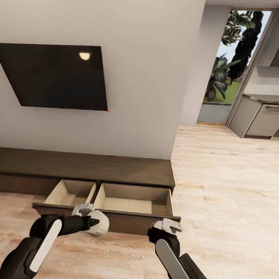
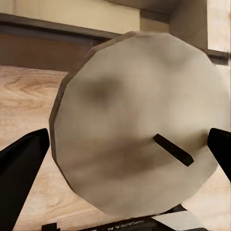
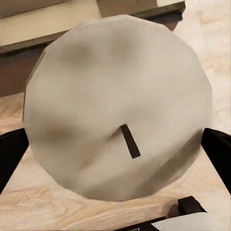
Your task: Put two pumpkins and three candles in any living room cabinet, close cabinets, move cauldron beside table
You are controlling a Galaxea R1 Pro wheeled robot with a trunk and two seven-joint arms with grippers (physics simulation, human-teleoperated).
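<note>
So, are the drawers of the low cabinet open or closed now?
Open. Two drawers of the cabinet are pulled out over the floor, the left drawer and right drawer, their beige insides showing.

A dark wall-mounted TV [image 1: 57, 76] hung on the pale wall [image 1: 149, 75]; light wood floor [image 1: 226, 191] ran toward a glazed doorway [image 1: 230, 66] showing garden greenery.

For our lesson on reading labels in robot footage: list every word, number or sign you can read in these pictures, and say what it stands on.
No text can be read for certain.
Left pincer, holding a candle: a strip of small pale characters along its body, too blurred to read.
Wall screen: blank, no writing.
Cabinet and its open drawers: no labels.
</note>
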